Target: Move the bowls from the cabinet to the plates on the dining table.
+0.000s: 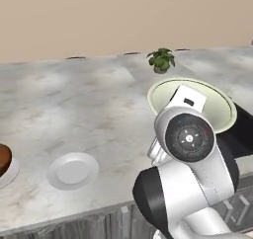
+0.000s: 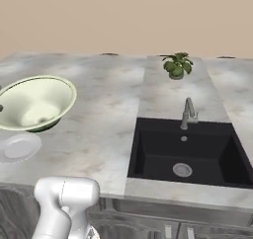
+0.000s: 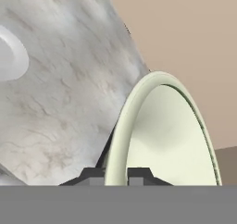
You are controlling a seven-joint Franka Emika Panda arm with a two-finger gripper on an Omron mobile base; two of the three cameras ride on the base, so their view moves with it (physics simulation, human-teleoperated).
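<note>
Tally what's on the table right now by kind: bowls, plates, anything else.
Bowls: 2, a cream bowl held by the gripper and a brown bowl on a plate
Plates: 2, a bare plate and the plate under the brown bowl
Plants: 1, a potted plant
Total: 5

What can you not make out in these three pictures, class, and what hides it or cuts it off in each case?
- Brown bowl: left base view, cut off by the left edge, as is the plate under it.
- Gripper: left base view, hidden behind the arm's wrist; in the hand view only the fingertips show, either side of the cream bowl rim.
- Empty plate: right base view, partly covered by the cream bowl and cut by the left edge.
</note>
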